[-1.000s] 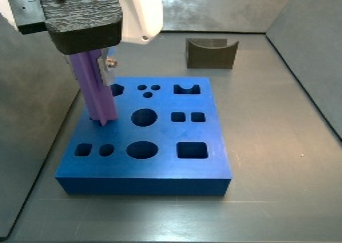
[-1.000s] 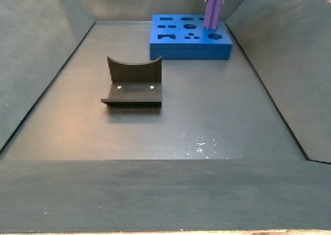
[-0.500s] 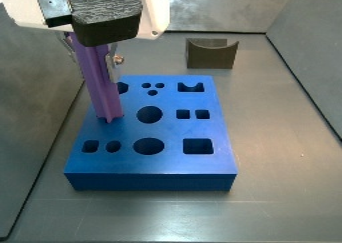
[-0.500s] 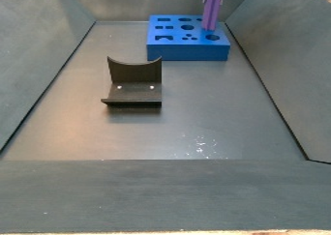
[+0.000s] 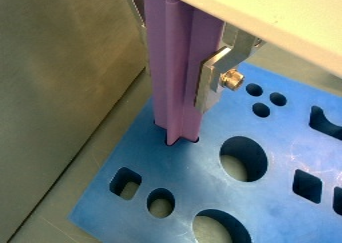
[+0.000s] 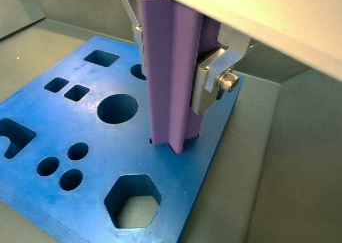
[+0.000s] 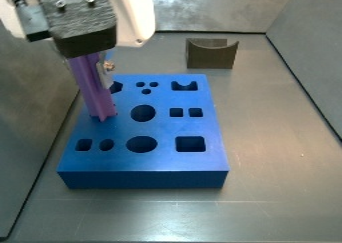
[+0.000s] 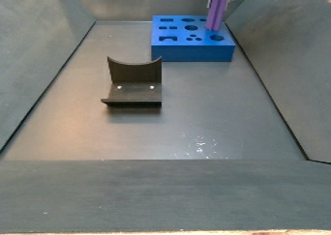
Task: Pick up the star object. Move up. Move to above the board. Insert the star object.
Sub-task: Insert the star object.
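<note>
The purple star object (image 7: 94, 87) stands upright with its lower end in a hole near the edge of the blue board (image 7: 154, 142). It also shows in both wrist views (image 5: 177, 77) (image 6: 171, 77) and in a side view (image 8: 219, 11). My gripper (image 7: 88, 59) is shut on the star object's upper part; a silver finger (image 5: 214, 75) presses its side, seen too in a wrist view (image 6: 209, 79). The board shows in the wrist views (image 5: 254, 202) (image 6: 67, 127) and in a side view (image 8: 181, 41) with round, square and hexagon holes.
A short dark olive block with a notched top (image 7: 210, 52) stands behind the board; it appears nearer in a side view (image 8: 132, 82). Grey bin walls (image 7: 34, 137) rise close beside the board's edge on the gripper's side.
The gripper and star object shifted slightly over the board, and the board itself moved a little with them. The post's lower end stays in the same hole.
</note>
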Controlling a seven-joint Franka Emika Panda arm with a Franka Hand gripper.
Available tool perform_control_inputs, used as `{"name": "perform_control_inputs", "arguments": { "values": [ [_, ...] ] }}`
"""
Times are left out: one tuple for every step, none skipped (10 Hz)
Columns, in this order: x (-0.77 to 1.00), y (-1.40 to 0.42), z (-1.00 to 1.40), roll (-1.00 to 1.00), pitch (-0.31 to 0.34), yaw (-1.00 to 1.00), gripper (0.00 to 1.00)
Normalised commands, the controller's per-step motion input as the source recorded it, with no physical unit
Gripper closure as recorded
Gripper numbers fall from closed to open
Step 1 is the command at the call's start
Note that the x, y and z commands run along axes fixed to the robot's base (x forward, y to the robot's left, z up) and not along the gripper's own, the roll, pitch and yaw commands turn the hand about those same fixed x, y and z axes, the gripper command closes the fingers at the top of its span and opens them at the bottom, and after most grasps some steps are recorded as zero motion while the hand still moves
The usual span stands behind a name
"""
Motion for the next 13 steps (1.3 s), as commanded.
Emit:
{"name": "perform_control_inputs", "arguments": {
  "values": [
    [-0.2,0.0,-0.76,0.11,-0.259,0.0,1.0],
    [-0.19,0.0,-0.76,0.1,-0.264,0.0,1.0],
    [-0.2,0.0,-0.78,0.08,-0.263,0.0,1.0],
    [-0.23,0.0,-0.83,0.07,-0.251,0.0,1.0],
    [-0.29,0.0,-0.9,0.04,-0.221,0.01,1.0],
    [-0.38,-0.01,-1.0,0.02,-0.151,0.0,1.0],
    [-0.32,-0.05,-1.0,0.04,-0.143,0.0,1.0],
    [0.09,-0.19,-1.0,0.04,-0.09,0.11,1.0],
    [0.01,0.0,-0.25,0.0,-0.041,0.0,1.0],
    [0.01,0.0,-0.05,0.0,0.0,0.0,1.0],
    [0.26,-0.22,-0.83,0.17,-0.019,0.0,1.0],
    [0.27,-0.42,-1.0,0.08,-0.033,0.0,1.0],
    [0.26,-0.51,-1.0,0.05,-0.034,0.0,1.0]
  ]
}}
